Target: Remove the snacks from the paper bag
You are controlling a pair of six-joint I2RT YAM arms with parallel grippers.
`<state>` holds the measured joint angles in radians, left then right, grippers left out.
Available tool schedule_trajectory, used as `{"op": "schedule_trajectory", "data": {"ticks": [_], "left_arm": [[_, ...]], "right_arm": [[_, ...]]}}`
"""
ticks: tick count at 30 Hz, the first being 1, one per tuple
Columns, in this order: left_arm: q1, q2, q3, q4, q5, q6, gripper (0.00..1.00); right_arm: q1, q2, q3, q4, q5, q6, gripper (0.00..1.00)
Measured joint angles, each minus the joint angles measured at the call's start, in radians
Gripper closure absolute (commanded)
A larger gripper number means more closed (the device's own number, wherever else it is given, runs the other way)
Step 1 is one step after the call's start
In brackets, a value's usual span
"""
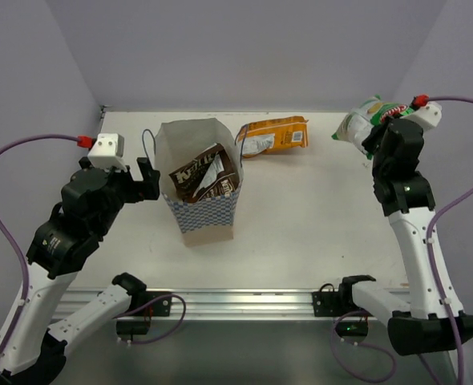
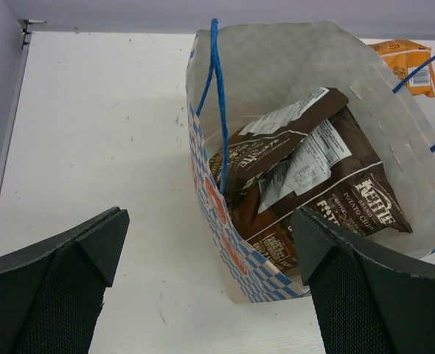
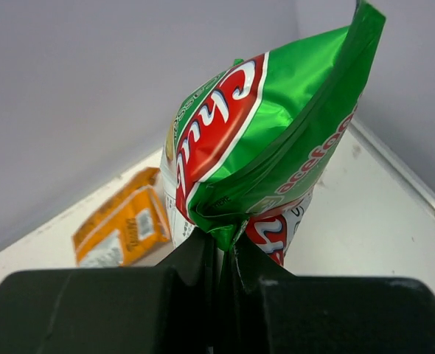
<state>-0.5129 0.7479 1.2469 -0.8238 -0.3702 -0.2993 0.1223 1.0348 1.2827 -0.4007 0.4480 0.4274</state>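
Pinching the green-and-white packet (image 3: pixel 262 140) by a crumpled lower corner, with the right gripper (image 3: pixel 225 247) clamped shut on the foil and held up near the far right corner of the table (image 1: pixel 317 241). Looks like the set-down step for this snack: lower toward bare surface well right of the orange packet (image 1: pixel 276 135), already lying flat at the far edge, and avoid stacking one on the other. Keep the descent gentle (crinkly, air-filled, likely to slide or tip once freed), and release only with the packet's bottom resting on the tabletop. Judging by the grip on so small a fold, expect some swing; slow the wrist accordingly.

Next in line, probably: the two dark brown packets (image 2: pixel 328 184), leaning on each other inside the paper bag (image 1: pixel 207 220), upright left of centre with its mouth wide. Poised just left of the bag, the left gripper (image 1: pixel 150 180), jaws spread fully apart, holding nothing. Mind the blue cord handle (image 2: pixel 216 96) draped over the left rim when reaching in.

Beyond: a white matte tabletop, faintly scuffed, boxed in by plain pale lavender walls (image 1: pixel 244 48) on three sides; an aluminium rail (image 1: pixel 244 303) along the near edge, purple cables (image 1: pixel 12 160) looping from each wrist.
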Motion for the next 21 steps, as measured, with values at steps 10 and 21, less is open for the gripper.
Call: {"op": "schedule_trajectory", "data": {"ticks": [10, 21], "left_arm": [[0.000, -0.002, 0.000, -0.002, 0.001, -0.001, 0.00], [0.000, -0.016, 0.002, -0.016, -0.002, -0.034, 0.00]], "right_arm": [[-0.206, 0.266, -0.193, 0.144, -0.275, 0.208, 1.00], [-0.255, 0.555, -0.166, 0.340, -0.463, 0.368, 0.43]]}}
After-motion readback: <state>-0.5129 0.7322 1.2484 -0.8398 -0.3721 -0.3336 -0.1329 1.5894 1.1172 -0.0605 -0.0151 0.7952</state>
